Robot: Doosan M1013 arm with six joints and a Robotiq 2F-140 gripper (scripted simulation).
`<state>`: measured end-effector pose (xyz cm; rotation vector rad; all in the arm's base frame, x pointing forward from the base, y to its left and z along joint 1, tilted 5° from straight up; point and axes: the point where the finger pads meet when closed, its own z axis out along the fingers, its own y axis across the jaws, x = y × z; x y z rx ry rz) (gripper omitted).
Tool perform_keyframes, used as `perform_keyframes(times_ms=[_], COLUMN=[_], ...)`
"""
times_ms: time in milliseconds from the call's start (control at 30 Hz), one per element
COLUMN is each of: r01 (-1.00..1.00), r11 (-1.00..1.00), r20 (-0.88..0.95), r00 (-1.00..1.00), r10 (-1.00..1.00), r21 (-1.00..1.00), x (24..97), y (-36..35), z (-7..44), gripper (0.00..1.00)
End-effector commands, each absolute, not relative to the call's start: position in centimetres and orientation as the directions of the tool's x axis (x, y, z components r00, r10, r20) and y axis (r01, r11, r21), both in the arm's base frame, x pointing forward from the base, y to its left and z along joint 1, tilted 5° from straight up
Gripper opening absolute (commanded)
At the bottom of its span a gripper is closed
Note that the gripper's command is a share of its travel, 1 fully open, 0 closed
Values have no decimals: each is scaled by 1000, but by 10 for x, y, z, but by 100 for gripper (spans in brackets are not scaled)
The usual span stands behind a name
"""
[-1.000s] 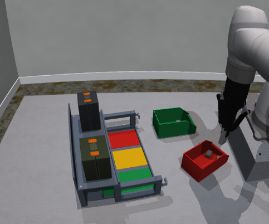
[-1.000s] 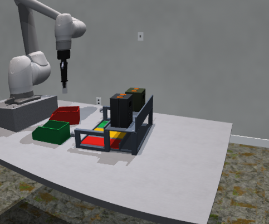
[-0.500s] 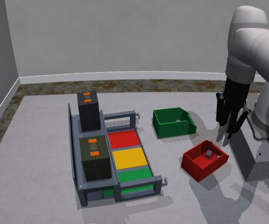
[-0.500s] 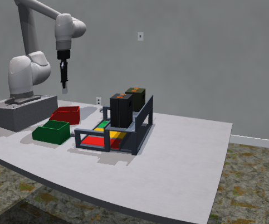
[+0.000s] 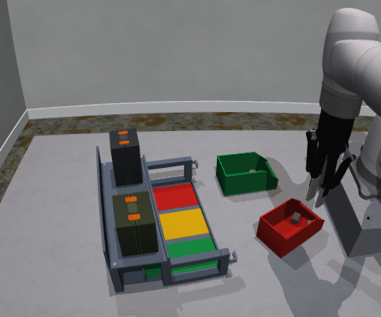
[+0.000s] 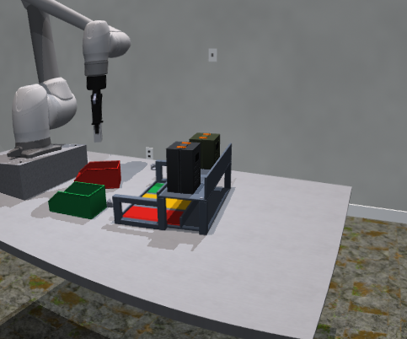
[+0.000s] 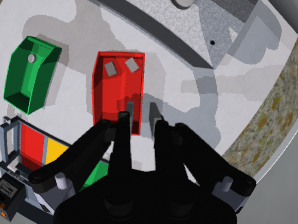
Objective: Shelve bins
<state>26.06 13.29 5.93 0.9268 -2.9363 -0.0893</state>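
My gripper [image 5: 315, 201] [image 6: 98, 139] [image 7: 141, 110] points down above the table near the red bin, its fingers a little apart with nothing between them. The red bin [image 5: 270, 237] [image 6: 109, 180] [image 7: 117, 92] stands on the table with two small grey parts inside. The green bin [image 5: 243, 185] [image 6: 78, 207] [image 7: 29, 77] stands beside it and holds a small light part [image 5: 252, 171] [image 7: 32, 58]. The shelf [image 5: 166, 276] [image 6: 162, 217] has a red mark [image 5: 176, 197] [image 6: 139, 213] [image 7: 31, 145], a yellow mark [image 5: 184, 225] and a green mark [image 5: 192, 248]. No bin is visible on them.
A black box [image 5: 126, 167] [image 6: 182, 170] and an olive box [image 5: 138, 236] [image 6: 211, 152] stand on the shelf's upper board, over the rear of the marks. Side rails bound the shelf's ends. The robot's grey base block [image 5: 353, 225] [image 6: 53, 173] is close to the red bin.
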Motion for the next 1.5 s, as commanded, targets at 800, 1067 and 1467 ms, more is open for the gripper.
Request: perform_keyframes(times_ms=[800,1067,1467], r01=[-571,-572,-572], r11=[817,817,817], r20=[41,41,41], r00=[-817,-817,-817], r10=[-575,-575,-575], r21=[74,74,74], x=[261,260,258], y=[133,133,134], z=[58,51,34], gripper=[24,24,24])
